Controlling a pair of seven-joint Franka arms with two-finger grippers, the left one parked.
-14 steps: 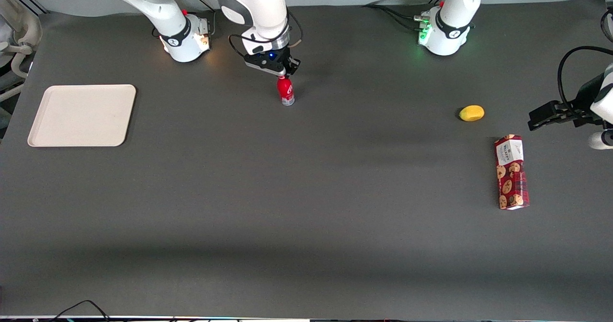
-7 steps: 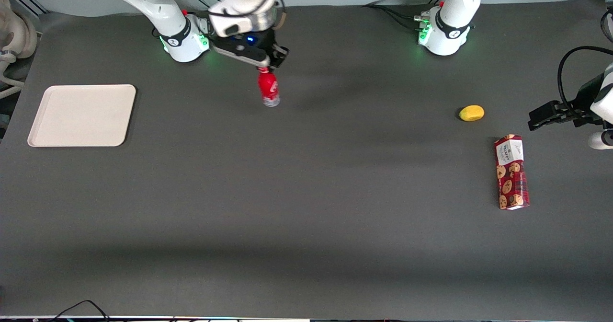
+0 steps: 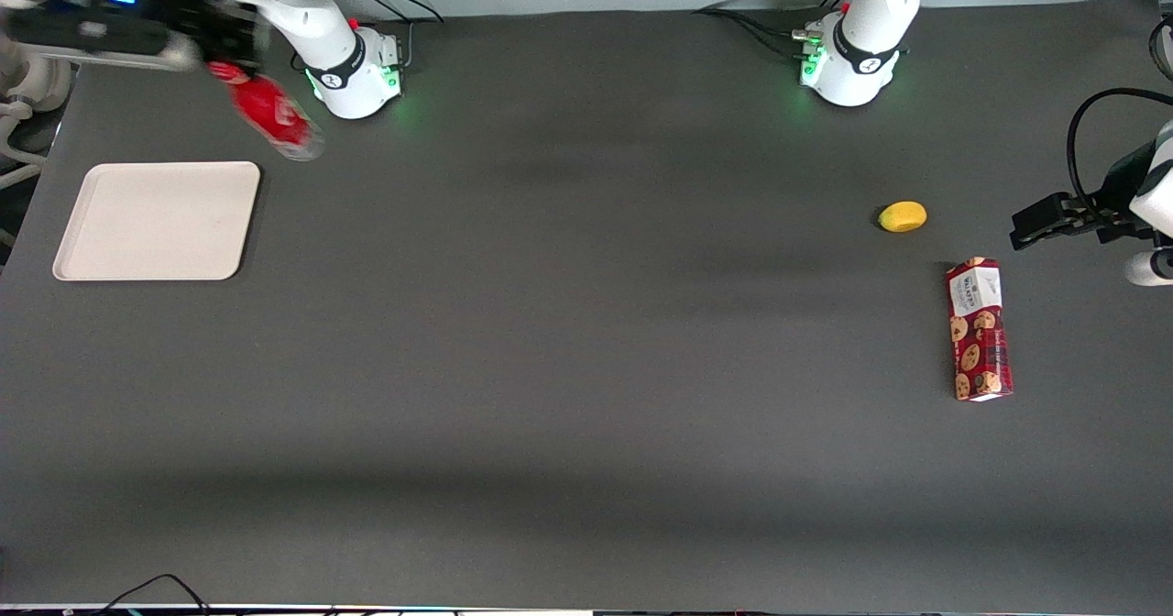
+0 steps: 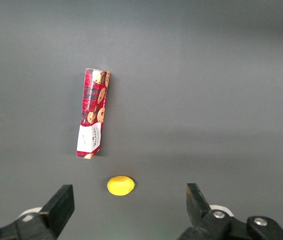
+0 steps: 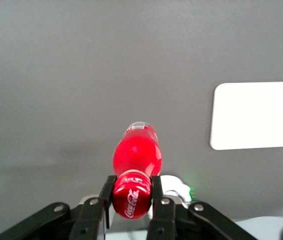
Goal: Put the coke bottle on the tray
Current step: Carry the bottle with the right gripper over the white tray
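Observation:
My gripper (image 3: 220, 64) (image 5: 132, 197) is shut on the red cap of the coke bottle (image 3: 273, 119) (image 5: 137, 152). The bottle hangs tilted in the air above the table, its clear base lowest, close to the working arm's base. The cream-white tray (image 3: 158, 220) (image 5: 255, 116) lies flat on the table, nearer to the front camera than the bottle and toward the working arm's end. Nothing rests on the tray.
A yellow lemon-like object (image 3: 903, 216) (image 4: 120, 185) and a red cookie box (image 3: 979, 330) (image 4: 92, 113) lie toward the parked arm's end of the table. The working arm's base (image 3: 353, 75) stands beside the hanging bottle.
My gripper has lifted the coke bottle off the table and swept it fast toward the working arm's end, from mid-table to a spot close to the tray.

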